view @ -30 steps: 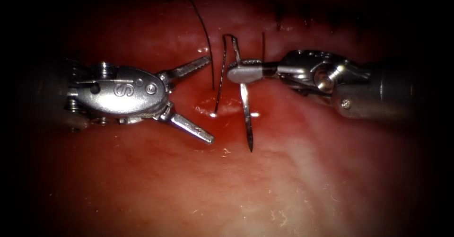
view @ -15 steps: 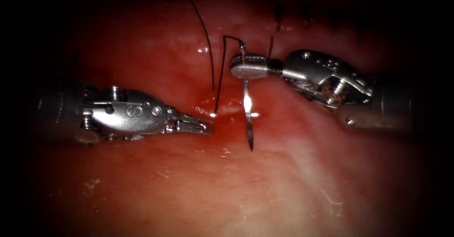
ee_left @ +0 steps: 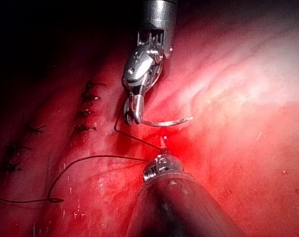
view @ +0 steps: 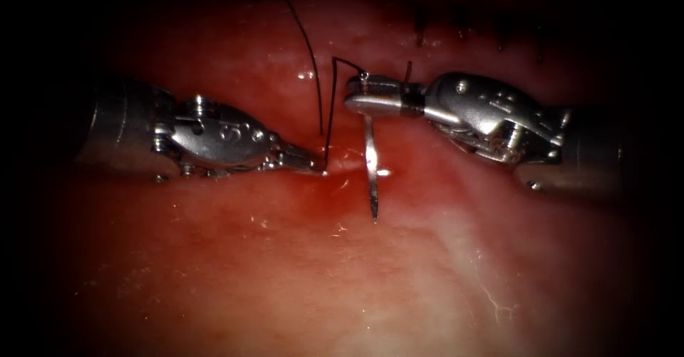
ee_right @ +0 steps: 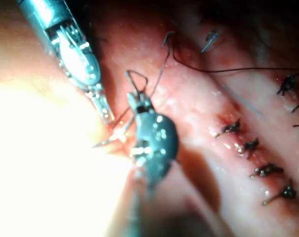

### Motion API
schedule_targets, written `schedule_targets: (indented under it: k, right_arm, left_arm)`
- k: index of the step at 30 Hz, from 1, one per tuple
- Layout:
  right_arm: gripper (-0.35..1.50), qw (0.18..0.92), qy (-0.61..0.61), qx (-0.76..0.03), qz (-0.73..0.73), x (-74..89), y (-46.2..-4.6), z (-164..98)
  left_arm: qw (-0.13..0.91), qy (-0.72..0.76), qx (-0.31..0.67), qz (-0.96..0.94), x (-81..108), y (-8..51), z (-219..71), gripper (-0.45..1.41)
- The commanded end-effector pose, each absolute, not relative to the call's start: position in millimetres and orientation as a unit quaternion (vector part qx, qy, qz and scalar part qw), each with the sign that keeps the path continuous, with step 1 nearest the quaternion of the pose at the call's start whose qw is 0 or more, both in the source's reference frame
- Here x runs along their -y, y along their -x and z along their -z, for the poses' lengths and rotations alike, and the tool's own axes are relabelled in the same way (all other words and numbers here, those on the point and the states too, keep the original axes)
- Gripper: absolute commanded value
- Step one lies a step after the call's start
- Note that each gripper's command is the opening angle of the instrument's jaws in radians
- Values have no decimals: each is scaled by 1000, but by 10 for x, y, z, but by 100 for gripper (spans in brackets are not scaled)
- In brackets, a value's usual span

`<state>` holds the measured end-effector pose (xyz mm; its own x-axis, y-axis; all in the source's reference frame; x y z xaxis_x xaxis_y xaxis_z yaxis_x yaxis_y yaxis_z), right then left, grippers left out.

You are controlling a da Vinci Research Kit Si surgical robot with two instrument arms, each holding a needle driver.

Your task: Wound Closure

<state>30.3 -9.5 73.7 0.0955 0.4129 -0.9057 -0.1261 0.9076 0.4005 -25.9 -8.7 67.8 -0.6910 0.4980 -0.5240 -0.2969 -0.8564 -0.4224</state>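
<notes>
Gripping the curved steel needle (view: 370, 159) near its thread end, the right gripper (view: 365, 95) holds it clear above the glistening red tissue (view: 427, 257). Left gripper (view: 306, 162), closed together, touches the tissue beside the dark thread (view: 329, 115).

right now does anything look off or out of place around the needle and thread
Nothing stands out. The right tool holds the needle near its thread end, its point hanging free above the tissue. The left tool is shut, its tip against the tissue where the thread emerges. Finished stitches sit in an even row.
</notes>
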Motion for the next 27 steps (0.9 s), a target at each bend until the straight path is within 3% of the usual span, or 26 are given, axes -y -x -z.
schedule_targets:
  k: [1, 27]
  right_arm:
    - [-35, 733, -98, -650, -176, 93, -310, -742]
    - [-35, 732, 19, -673, -103, 98, -323, -743]
  left_arm:
    - [217, 324, 155, -908, 87, 266, -684, -45]
    - [189, 243, 179, -934, 90, 261, -745, -45]
